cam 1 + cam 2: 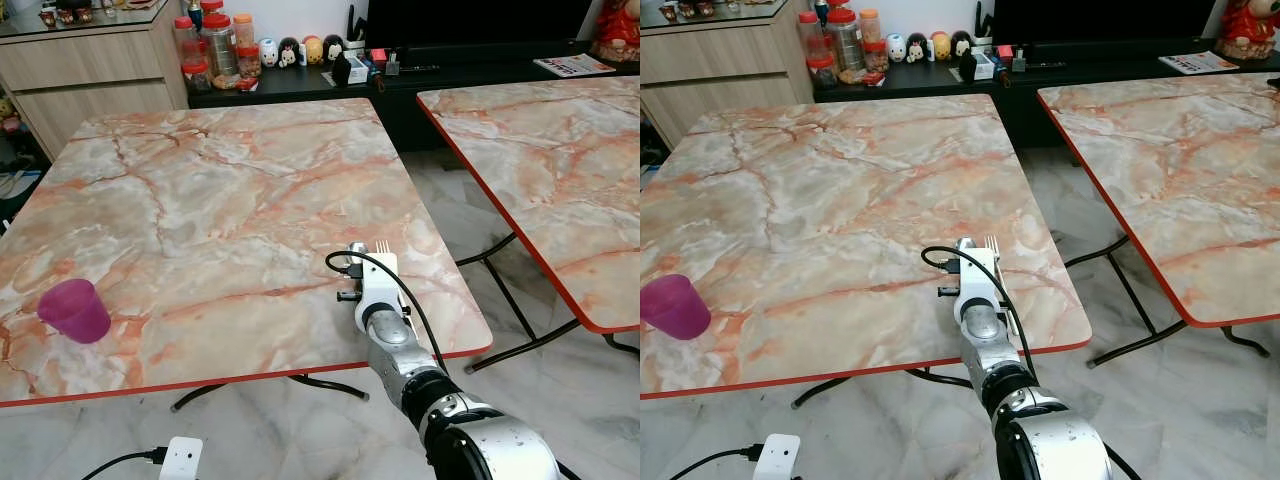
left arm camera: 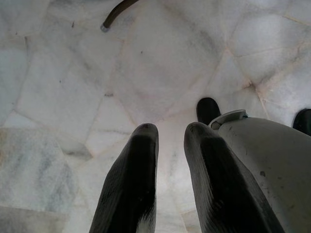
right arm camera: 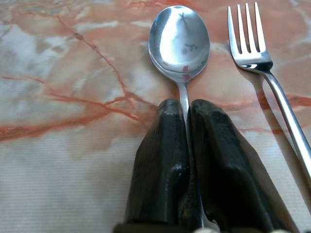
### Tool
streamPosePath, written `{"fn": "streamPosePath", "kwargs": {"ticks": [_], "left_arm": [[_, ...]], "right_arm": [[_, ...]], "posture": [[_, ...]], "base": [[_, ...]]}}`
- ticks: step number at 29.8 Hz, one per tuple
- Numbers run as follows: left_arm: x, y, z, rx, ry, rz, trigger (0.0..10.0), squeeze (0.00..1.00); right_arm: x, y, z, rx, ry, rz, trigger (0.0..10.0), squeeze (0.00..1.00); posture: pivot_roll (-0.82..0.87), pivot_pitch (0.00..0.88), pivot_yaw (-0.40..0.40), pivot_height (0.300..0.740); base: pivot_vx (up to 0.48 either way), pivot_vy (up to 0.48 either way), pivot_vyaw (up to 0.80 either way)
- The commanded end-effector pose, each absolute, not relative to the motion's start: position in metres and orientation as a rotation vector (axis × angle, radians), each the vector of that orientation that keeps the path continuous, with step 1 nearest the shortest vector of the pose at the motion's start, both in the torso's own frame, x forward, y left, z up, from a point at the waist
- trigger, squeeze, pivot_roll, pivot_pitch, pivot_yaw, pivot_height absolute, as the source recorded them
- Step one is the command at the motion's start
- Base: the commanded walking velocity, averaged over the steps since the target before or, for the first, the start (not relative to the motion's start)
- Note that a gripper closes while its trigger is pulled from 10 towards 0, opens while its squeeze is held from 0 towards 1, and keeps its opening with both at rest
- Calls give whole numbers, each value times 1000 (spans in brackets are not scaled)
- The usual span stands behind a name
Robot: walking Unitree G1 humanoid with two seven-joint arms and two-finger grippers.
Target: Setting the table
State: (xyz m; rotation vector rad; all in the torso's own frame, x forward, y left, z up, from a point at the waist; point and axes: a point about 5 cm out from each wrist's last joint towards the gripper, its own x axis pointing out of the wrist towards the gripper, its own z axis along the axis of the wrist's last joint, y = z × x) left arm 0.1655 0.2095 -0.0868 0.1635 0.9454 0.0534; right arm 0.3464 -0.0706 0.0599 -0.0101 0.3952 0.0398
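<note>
A home living and dining room: two folding tables (image 1: 230,190) with marble-patterned tops and red edging stand on a pale marble-tile floor (image 1: 560,400). Along the top of the frame a low black media console (image 1: 300,85) carries cartoon figurines (image 1: 300,50) and red-lidded snack jars (image 1: 215,50), with a wooden drawer cabinet (image 1: 90,75) at upper left.

Silver arm (image 1: 470,425), black cable (image 1: 395,285), black fingers (image 3: 160,160)
</note>
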Motion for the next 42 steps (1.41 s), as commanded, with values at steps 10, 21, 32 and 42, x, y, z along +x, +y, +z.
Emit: {"fn": "streamPosePath", "kwargs": {"ticks": [10, 21, 32, 42], "left_arm": [[163, 209, -89, 170, 973, 41, 10000, 0], [165, 208, -88, 172, 960, 56, 10000, 0], [167, 210, -86, 183, 938, 106, 10000, 0], [163, 214, -87, 200, 947, 135, 10000, 0]], "right_arm": [[349, -65, 66, 35, 379, 53, 0, 0], [363, -56, 110, 50, 69, 151, 10000, 0], [358, -63, 120, 55, -85, 206, 10000, 0], [357, -72, 125, 48, -139, 200, 10000, 0]], "posture": [[12, 39, 15, 740], [11, 35, 12, 740], [11, 35, 9, 740], [5, 24, 11, 740]], "base": [[0, 0, 0], [0, 0, 0], [0, 0, 0], [0, -203, 0]]}}
